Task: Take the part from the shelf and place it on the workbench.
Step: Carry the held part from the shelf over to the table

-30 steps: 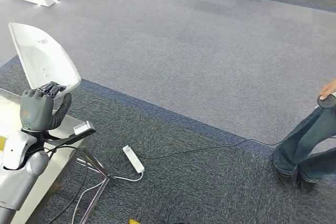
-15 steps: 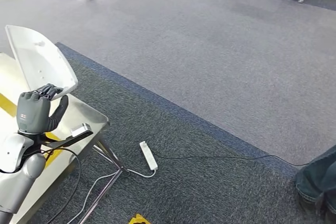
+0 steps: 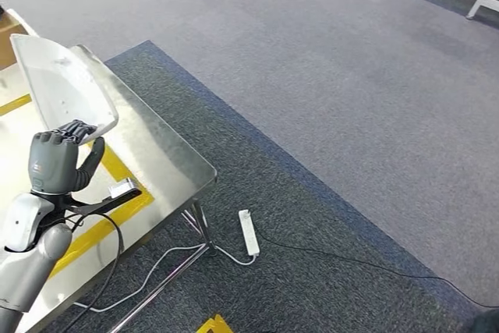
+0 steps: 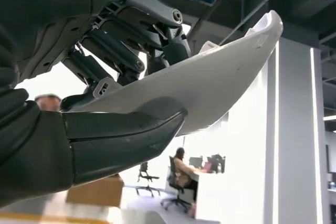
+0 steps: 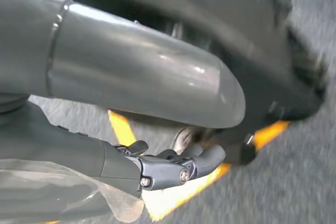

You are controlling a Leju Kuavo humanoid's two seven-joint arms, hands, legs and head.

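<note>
Left hand (image 3: 54,163) holds white part (image 3: 61,87) by its near edge, thumb under, fingers (image 4: 118,51) on top. Part sticks up and away from hand, over shiny workbench (image 3: 159,165).

Part looks thin, stiff, light, smooth, maybe slippery. Best hold: edge, firm.

Right hand (image 5: 170,166) hangs low, fingers curled, nothing in it.

Since before: camera turned, more workbench under hand. Same hold on part.
</note>
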